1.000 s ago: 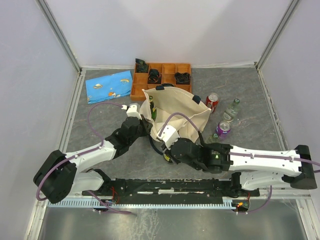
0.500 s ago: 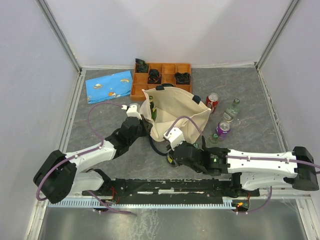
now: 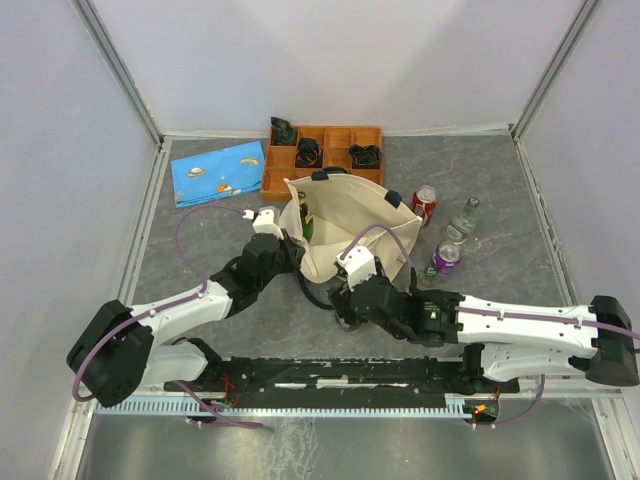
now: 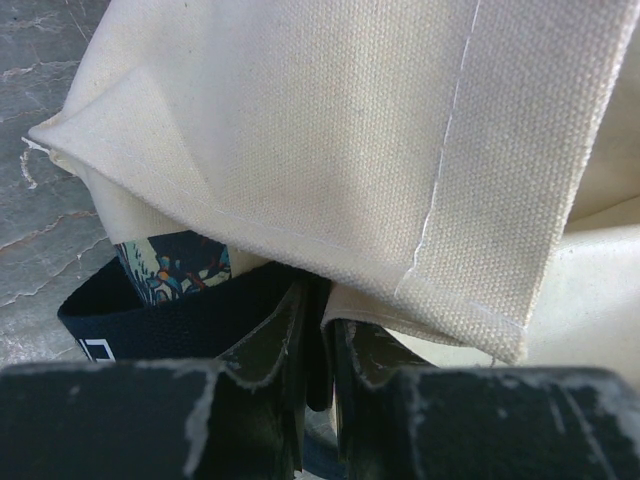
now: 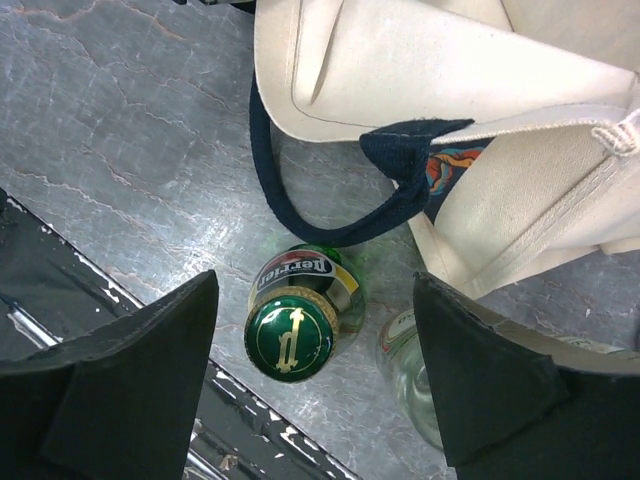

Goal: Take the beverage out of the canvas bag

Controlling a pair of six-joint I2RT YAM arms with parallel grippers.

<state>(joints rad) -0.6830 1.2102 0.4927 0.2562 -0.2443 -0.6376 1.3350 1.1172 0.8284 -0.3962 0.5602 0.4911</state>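
Seen from above, the canvas bag (image 3: 360, 225) sits open-mouthed at mid-table, and a dark bottle (image 3: 305, 217) shows at the left end of its mouth. The left gripper (image 3: 291, 248) is at the bag's near left corner. A red can (image 3: 425, 204), a purple can (image 3: 446, 259) and a clear bottle (image 3: 463, 219) stand to the right of the bag, and an orange tray (image 3: 276, 180) lies behind it. In the left wrist view the fingers (image 4: 270, 350) are all but closed, pinching a fold of the bag's cream cloth just above its navy strap (image 4: 150, 318). In the right wrist view the right gripper (image 5: 315, 290) is spread wide and grips nothing. A green bottle (image 5: 298, 325) stands upright on the table between its fingers. It is outside the bag, just beside the navy handle (image 5: 395, 205), with a small glass bottle (image 5: 410, 375) next to it.
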